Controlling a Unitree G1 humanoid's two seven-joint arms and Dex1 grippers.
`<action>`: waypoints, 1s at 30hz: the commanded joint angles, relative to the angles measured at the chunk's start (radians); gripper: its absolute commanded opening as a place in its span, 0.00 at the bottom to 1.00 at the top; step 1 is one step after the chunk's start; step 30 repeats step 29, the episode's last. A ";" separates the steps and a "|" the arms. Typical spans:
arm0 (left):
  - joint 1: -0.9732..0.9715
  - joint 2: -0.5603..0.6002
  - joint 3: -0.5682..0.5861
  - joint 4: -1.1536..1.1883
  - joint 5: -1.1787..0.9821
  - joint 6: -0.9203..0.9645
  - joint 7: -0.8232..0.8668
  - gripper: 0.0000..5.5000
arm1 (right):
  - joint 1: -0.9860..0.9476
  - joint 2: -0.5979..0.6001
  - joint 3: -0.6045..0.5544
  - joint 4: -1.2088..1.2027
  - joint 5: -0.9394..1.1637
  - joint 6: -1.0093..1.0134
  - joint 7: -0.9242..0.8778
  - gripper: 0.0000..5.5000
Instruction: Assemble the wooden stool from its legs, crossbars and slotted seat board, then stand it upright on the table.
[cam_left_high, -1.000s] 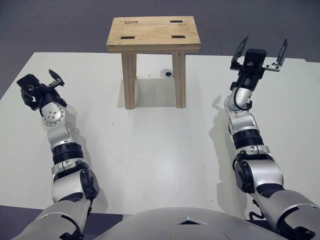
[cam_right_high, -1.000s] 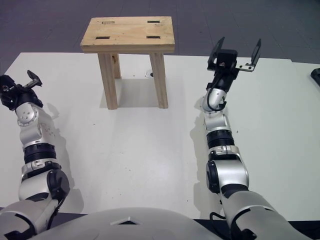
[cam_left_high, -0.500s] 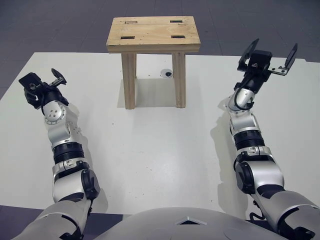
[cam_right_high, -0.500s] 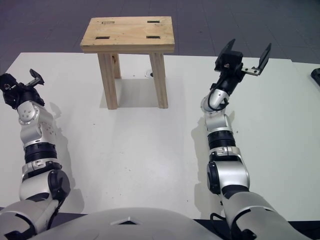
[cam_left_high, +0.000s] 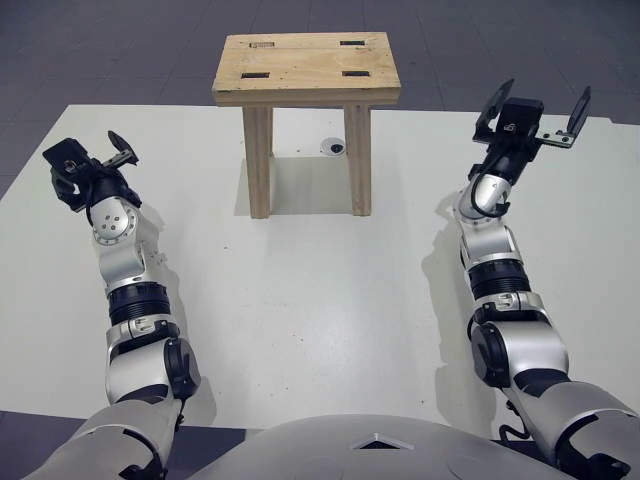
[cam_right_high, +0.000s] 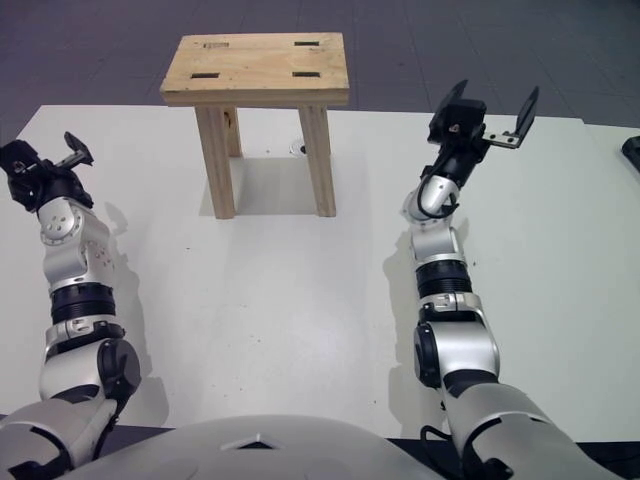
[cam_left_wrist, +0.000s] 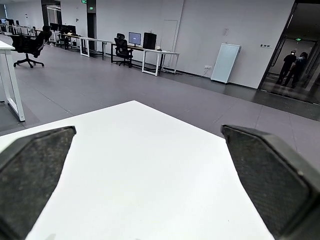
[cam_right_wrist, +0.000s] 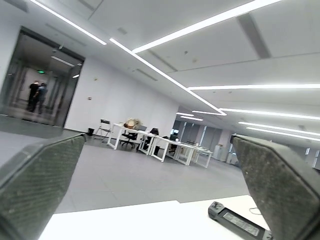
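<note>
The wooden stool (cam_left_high: 307, 68) stands upright on the far middle of the white table (cam_left_high: 320, 290), slotted seat board on top and legs (cam_left_high: 259, 160) down. My left gripper (cam_left_high: 92, 166) is raised over the table's left side, well to the left of the stool, open with nothing between its fingers (cam_left_wrist: 30, 175). Out to the stool's right, my right gripper (cam_left_high: 536, 103) is held up with its fingers (cam_right_wrist: 280, 180) spread wide and nothing in them. Neither gripper touches the stool.
A small round fitting (cam_left_high: 333, 147) sits in the table top behind the stool's legs. A black device (cam_right_high: 632, 150) lies at the table's far right edge. Bare table top stretches between my arms, in front of the stool.
My right gripper has swung to the right, away from the stool, and stays open. My left gripper has shifted slightly right. The stool has not moved.
</note>
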 joint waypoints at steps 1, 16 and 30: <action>-0.021 0.000 -0.010 -0.013 0.001 -0.012 -0.014 0.98 | -0.014 0.013 -0.035 -0.001 0.068 0.006 0.045 0.98; -0.037 0.003 -0.032 0.006 0.008 -0.006 -0.035 0.98 | 0.010 -0.004 -0.017 -0.063 0.054 0.108 0.129 0.98; -0.064 -0.027 -0.067 0.027 0.027 0.005 0.002 0.98 | 0.014 -0.026 -0.036 -0.093 0.050 0.114 0.120 0.98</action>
